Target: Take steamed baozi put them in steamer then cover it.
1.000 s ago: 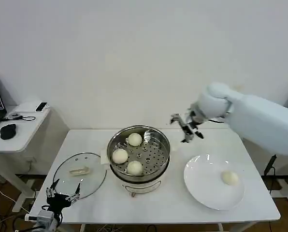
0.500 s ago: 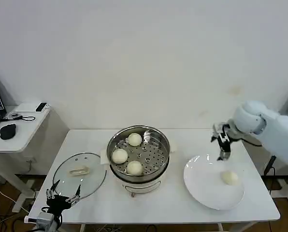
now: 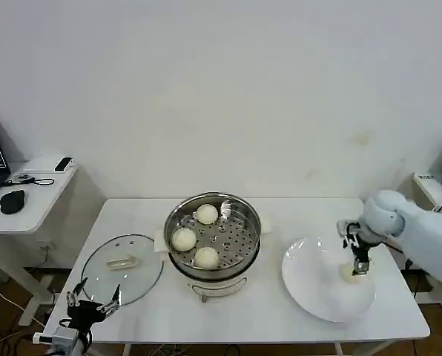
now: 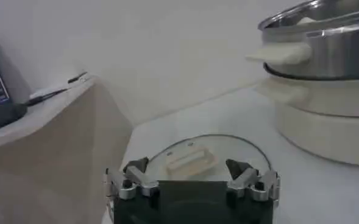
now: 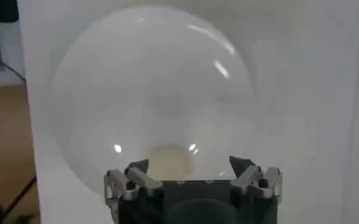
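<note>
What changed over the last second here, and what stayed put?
The right tool swung from beside the steamer across to the white plate and came down over the last baozi, jaws open, not yet gripping it. The left tool dipped slightly near the table's front edge, by the cover. Three baozi in the steamer, the cover and the plate have not moved.

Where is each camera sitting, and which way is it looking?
Head view: up on the robot's head, looking down at the table, steamer and both arms.
Left wrist view: on the left arm, facing the lid, with the open left gripper in front.
Right wrist view: on the right arm, facing the plate and last bun between the open right gripper.
Shared: head and right wrist views both show that bun.
</note>
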